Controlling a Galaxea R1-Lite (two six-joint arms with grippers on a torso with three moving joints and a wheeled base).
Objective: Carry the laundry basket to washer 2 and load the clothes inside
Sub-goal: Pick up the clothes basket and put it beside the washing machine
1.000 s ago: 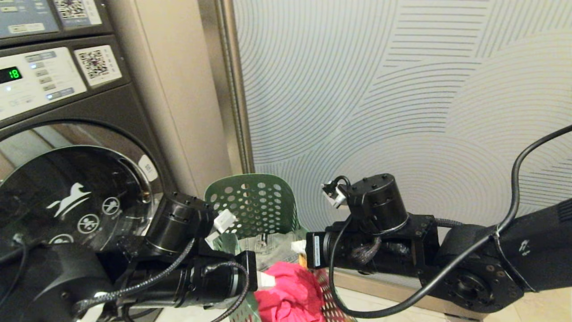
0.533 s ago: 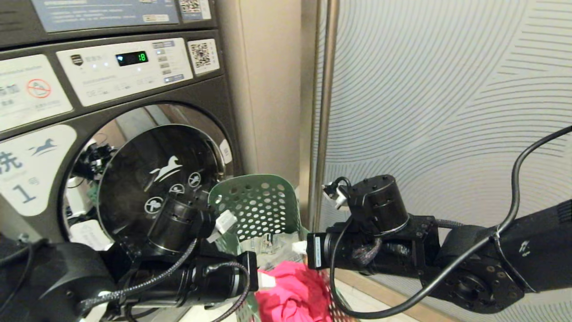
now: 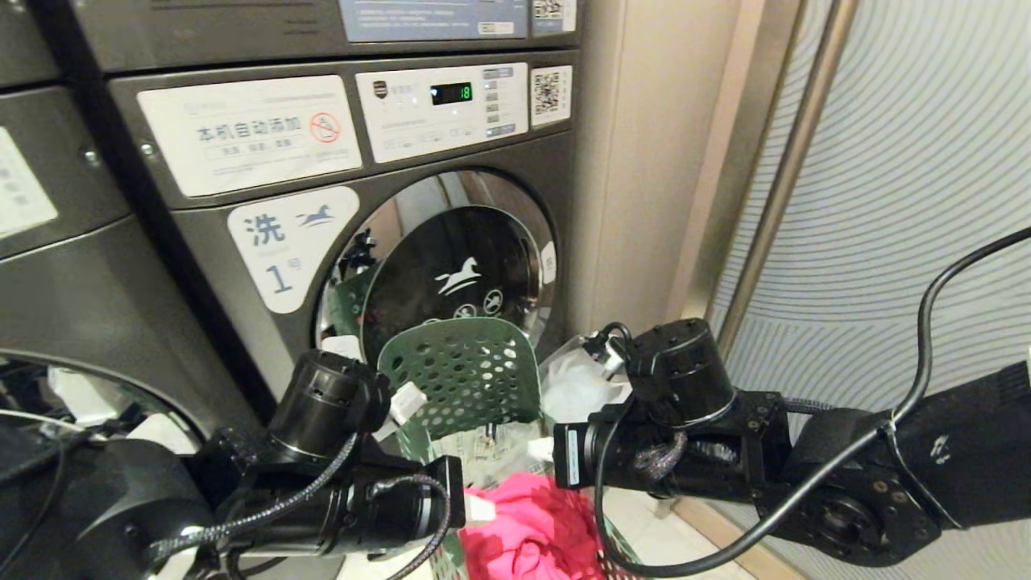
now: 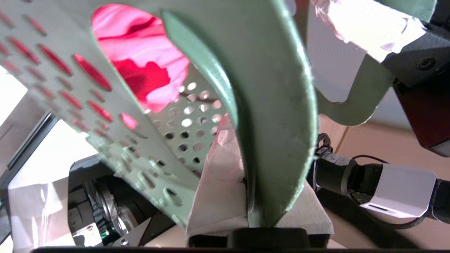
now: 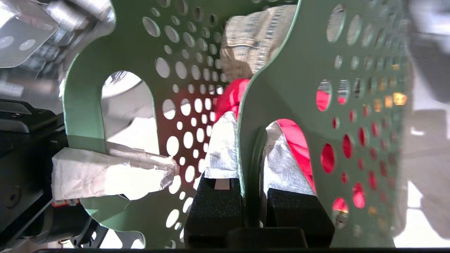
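The head view has swung across the room since a second ago: the washer marked "1", then cut off at the picture's left edge with only its door and panel showing, now fills the middle, its label, its lit panel and its chrome-ringed door all in sight, and the edge of another dark grey washer has come in on the far left. The curved-line wall panel that took up most of the picture now sits on the right only. This is the whole robot turning; the arms and the basket keep the same places against each other. No mark "2" shows in any view.

The laundry basket is held up between the two arms just in front of the door of washer "1", its perforated end wall upright. The left tool is clenched on the basket's rim beside one slot handle, its taped fingers on either side of the green plastic. The right tool is clenched on the opposite rim, taped pads pressing the wall from both faces.

Inside the basket lie the bright pink-red garment, nearest the robot, and the grey-green denim-like garment beyond it, towards washer "1". A white plastic bag lies just right of the basket, below the washer door.
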